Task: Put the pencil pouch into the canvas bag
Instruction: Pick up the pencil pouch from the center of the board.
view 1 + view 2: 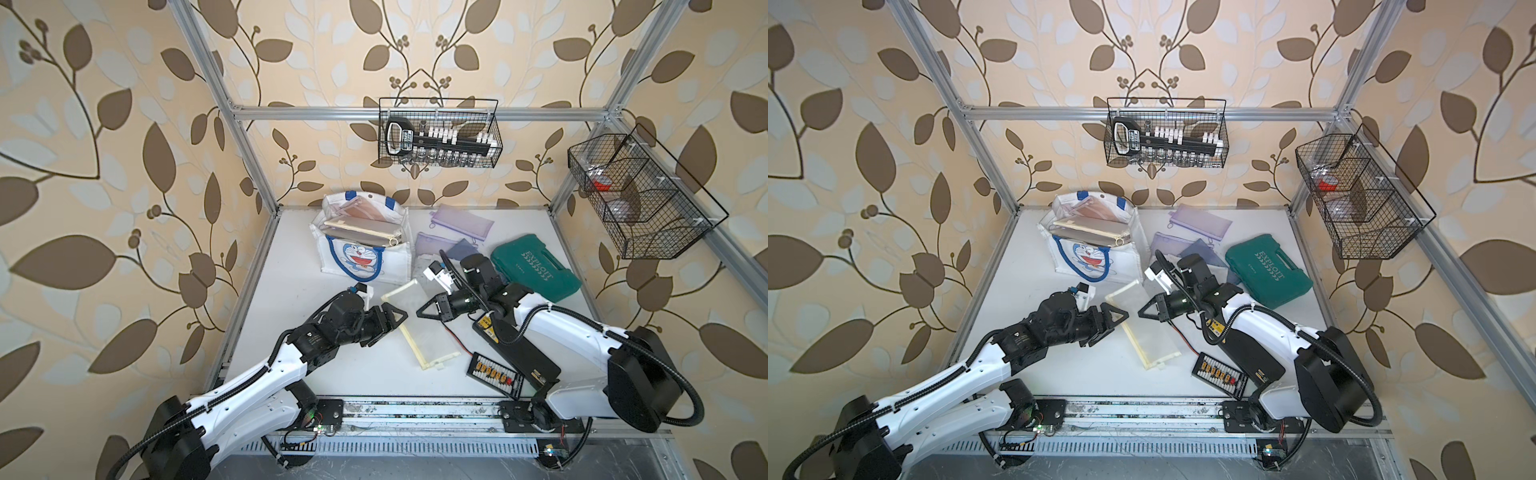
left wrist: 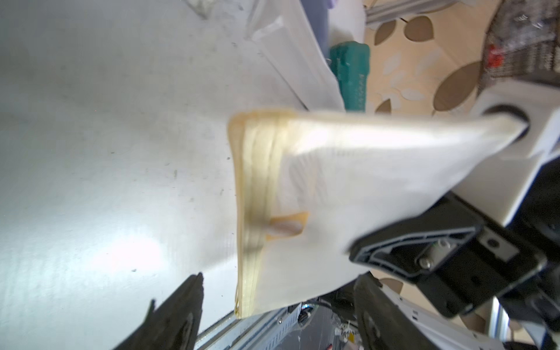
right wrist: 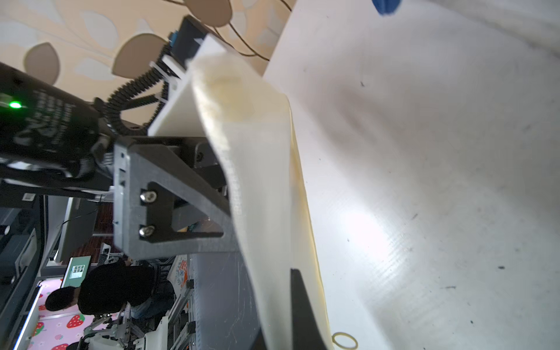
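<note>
the green case (image 1: 536, 266) (image 1: 1270, 266) bears "exploit" in white letters on its lid, legible in both top views. the label on the black tool (image 1: 402, 135) and the yellow sticker (image 1: 486, 322) are too small to read.

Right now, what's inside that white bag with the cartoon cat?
The bag holds flat pouches: a pinkish pouch at the back, beige pouches nearer the front. They cover the bottom, so anything beneath them is hidden.

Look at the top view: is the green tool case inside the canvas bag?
No, the green tool case lies on the table, well apart from the canvas bag.
</note>
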You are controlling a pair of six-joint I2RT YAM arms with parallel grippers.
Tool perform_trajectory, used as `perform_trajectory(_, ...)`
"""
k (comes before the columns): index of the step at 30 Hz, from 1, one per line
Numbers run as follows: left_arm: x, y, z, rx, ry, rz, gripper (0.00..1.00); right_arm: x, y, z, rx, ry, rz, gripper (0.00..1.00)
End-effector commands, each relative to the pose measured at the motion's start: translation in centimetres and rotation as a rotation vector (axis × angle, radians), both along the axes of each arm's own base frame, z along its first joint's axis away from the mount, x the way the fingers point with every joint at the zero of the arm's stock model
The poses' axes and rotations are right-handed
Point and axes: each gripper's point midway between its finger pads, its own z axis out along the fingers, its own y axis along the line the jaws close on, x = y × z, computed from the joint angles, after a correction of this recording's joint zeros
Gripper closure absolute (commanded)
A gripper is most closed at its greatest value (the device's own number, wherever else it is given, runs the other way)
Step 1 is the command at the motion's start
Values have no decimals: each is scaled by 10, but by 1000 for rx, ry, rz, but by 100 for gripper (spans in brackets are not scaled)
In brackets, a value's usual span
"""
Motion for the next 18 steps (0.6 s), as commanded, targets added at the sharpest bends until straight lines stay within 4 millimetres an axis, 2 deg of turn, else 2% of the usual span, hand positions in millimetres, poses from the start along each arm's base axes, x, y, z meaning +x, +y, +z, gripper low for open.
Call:
perform_trajectory(1, -16, -2, 43, -22, -153, -118, 19, -19, -4, 33, 44, 25, 92, 100)
perform_trajectory(6, -25, -3, 85, -50, -323, -200, 18, -23, -4, 81, 162, 21, 142, 100)
perform_trajectory(9, -26, -6, 107, -53, -413, -239, 18, -24, 0, 103, 217, 10, 169, 100)
perform_trajectory(12, -23, -11, 117, -36, -446, -269, 21, -21, 1, 109, 230, 3, 174, 100)
perform_trajectory(15, -19, -19, 119, -36, -447, -293, 32, -20, 3, 110, 249, 18, 179, 100)
perform_trajectory(18, -16, -26, 125, -70, -459, -301, 33, -19, 5, 114, 280, 29, 179, 100)
